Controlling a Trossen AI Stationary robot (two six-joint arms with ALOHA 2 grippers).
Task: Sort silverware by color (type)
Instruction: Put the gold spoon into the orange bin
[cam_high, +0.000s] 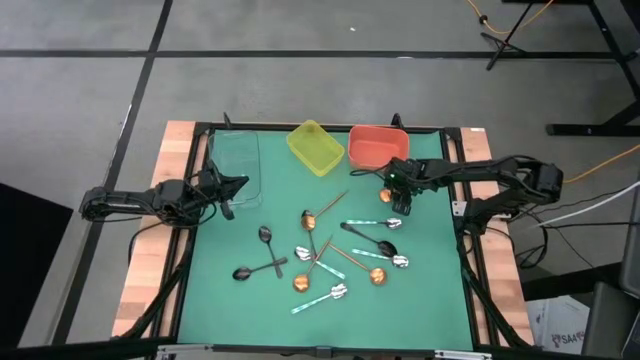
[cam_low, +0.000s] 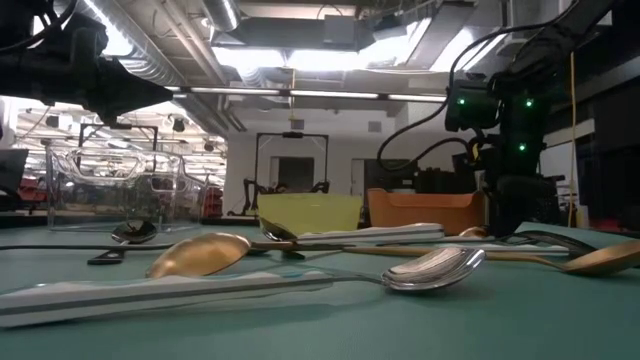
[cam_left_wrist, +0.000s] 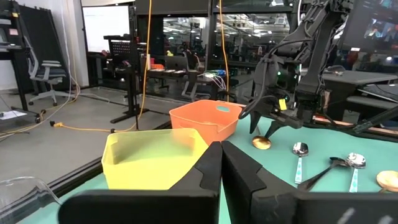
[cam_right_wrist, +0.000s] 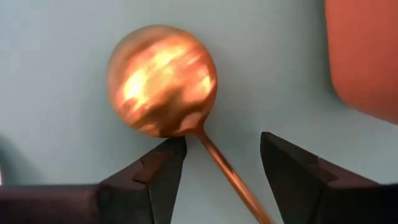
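The copper-gold spoon (cam_right_wrist: 163, 81) lies on the green worktop (cam_high: 420, 300) just beside the orange bin (cam_high: 376, 146), bowl facing up, with its handle running between the fingers of the right gripper (cam_right_wrist: 217, 168). Those fingers are spread, one on each side of the handle, not pinching it. The remaining spoons (cam_high: 330, 262), black, copper-gold and teal-handled silver, lie scattered across the middle of the worktop. A yellow bin (cam_high: 316, 147) sits beside the orange one. The left gripper (cam_left_wrist: 222, 163) waits near the clear bin (cam_high: 237, 165), fingers pressed together.
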